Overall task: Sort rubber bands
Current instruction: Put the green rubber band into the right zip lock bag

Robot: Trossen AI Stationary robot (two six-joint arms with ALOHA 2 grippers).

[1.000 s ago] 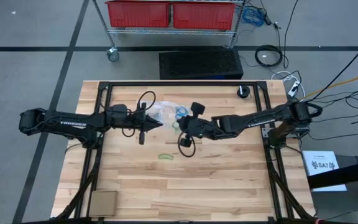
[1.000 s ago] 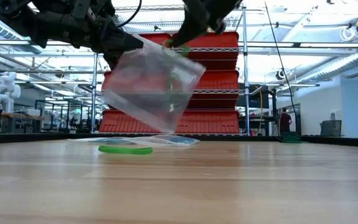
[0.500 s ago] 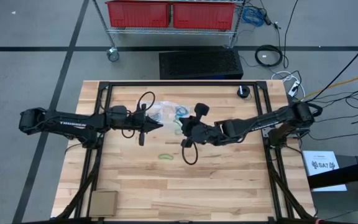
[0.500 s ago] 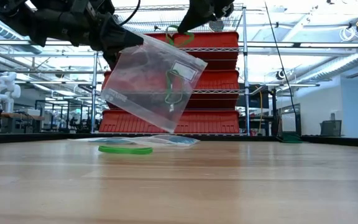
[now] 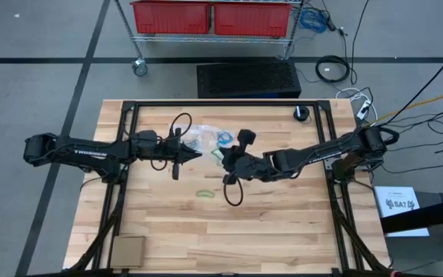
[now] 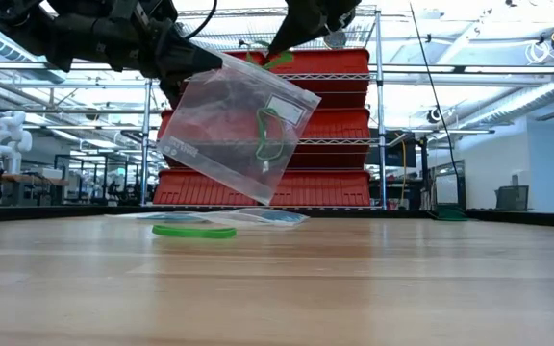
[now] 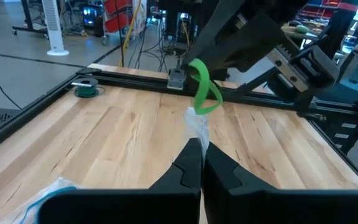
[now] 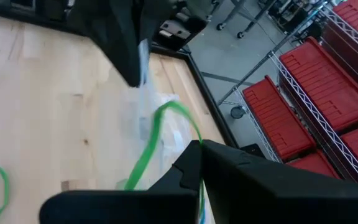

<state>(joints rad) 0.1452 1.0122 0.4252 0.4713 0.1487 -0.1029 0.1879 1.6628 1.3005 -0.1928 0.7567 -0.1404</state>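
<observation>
Here, above the wooden tabletop (image 5: 283,215), the left pincer (image 6: 192,65) is clamped on the top corner of a clear plastic bag (image 6: 234,125), which hangs in the air with one green rubber band (image 6: 267,135) already inside. Just beside the bag's mouth, the right pincer (image 6: 275,53) is closed on another green rubber band (image 7: 202,87), which dangles as a limp loop. A third green band (image 5: 204,193) lies flat on the tabletop below the bag, and more bags with bluish bands (image 5: 223,138) rest behind it. The bands look light, soft and stretchy; pinching a single strand seems best, since they may cling or spring away on release.
</observation>
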